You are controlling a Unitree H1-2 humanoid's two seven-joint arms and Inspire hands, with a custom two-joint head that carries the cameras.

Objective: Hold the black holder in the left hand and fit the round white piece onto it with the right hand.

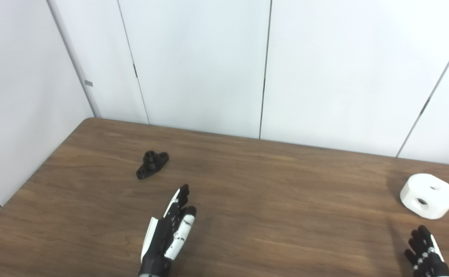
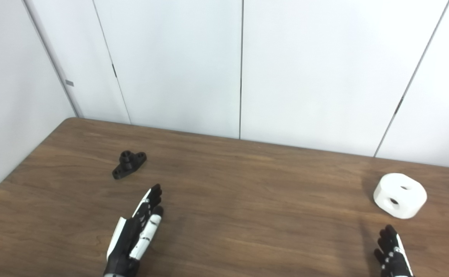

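Left hand [image 1: 168,231] open, empty, near black holder [image 1: 152,164], right hand [image 1: 426,252] empty below round white piece [image 1: 428,196]

Black holder [image 1: 152,164] lies flat at centre-left of the frame, stub pointing up; round white piece [image 1: 428,196] sits far right, two holes showing.
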